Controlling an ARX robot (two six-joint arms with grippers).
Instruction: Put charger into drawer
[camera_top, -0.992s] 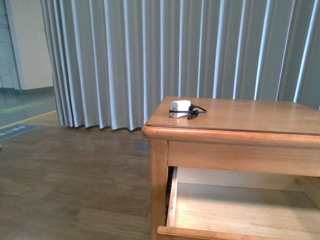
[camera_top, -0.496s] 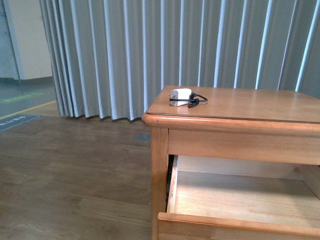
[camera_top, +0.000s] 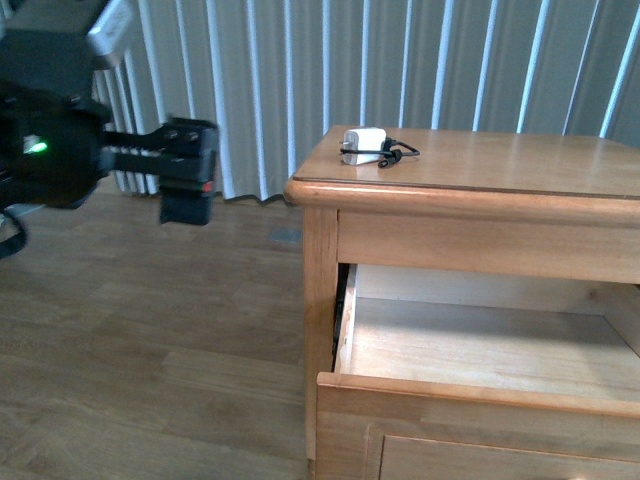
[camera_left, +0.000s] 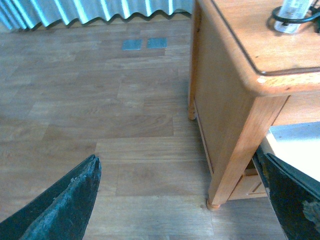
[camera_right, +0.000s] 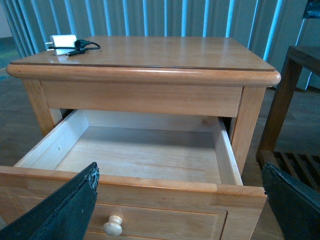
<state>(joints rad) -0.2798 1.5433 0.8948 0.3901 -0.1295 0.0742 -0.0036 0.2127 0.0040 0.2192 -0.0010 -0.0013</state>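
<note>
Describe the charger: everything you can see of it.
The charger is a small white rectangular block that looks like plastic, with a thin black cable looped at one end. It lies flat on the glossy wooden cabinet top, near the front left corner as the robot faces it. Only the top touches it.

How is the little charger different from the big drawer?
The charger is small and white with a black cable; the drawer is wide, honey-coloured wood, pale inside. The charger lies on the table top near a front corner; the drawer sits below that top, pulled open, with nothing in it. Both share one wooden piece of furniture.
</note>
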